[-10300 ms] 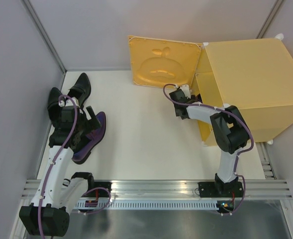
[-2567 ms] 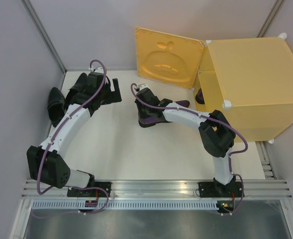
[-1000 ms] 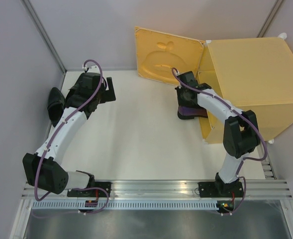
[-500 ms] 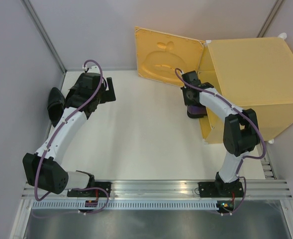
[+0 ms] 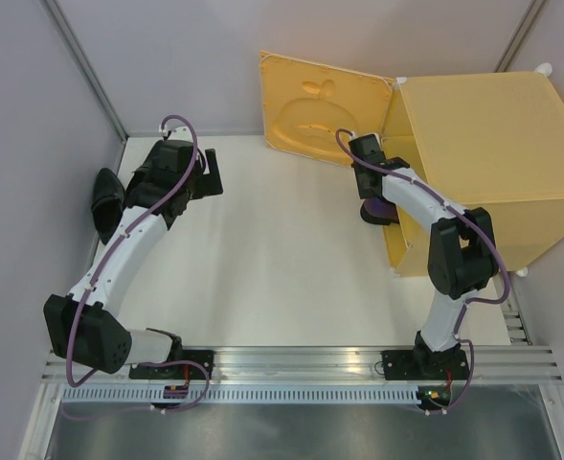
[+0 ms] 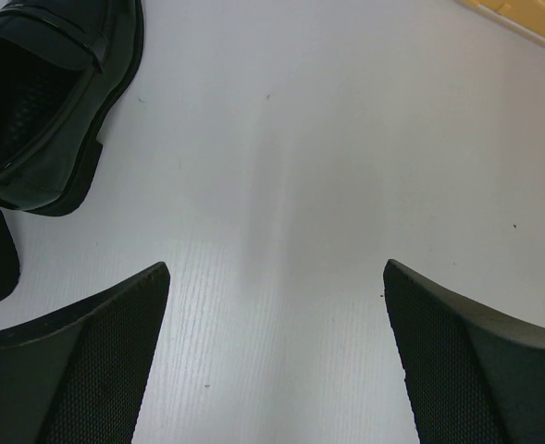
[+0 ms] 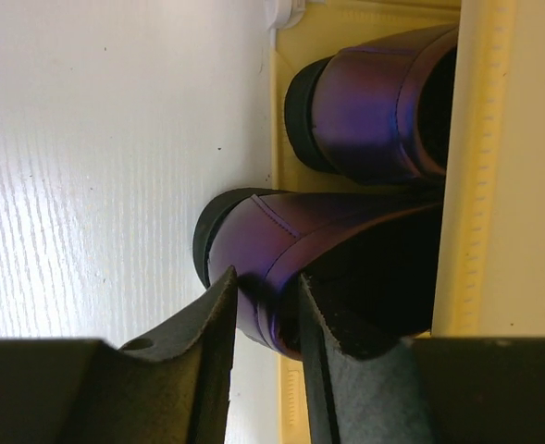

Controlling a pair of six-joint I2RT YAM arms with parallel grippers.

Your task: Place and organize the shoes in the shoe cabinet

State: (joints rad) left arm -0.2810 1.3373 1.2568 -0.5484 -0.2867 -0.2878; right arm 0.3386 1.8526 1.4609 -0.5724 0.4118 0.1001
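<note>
Right wrist view: at bottom centre the right gripper [image 7: 265, 289] straddles the rim of a purple shoe [image 7: 272, 231], whether pinching it I cannot tell, and could drag it out of the cabinet [image 7: 471, 185].

You see white tabletop [image 5: 262, 278], faint grain. Pale grey enclosure walls [image 5: 23, 144] stand left, back, right. Aluminium rail [image 5: 301, 356] spans your near edge, slotted strip [image 5: 291, 393] just below. Slanted metal post [image 5: 82, 69] at back-left corner.
</note>
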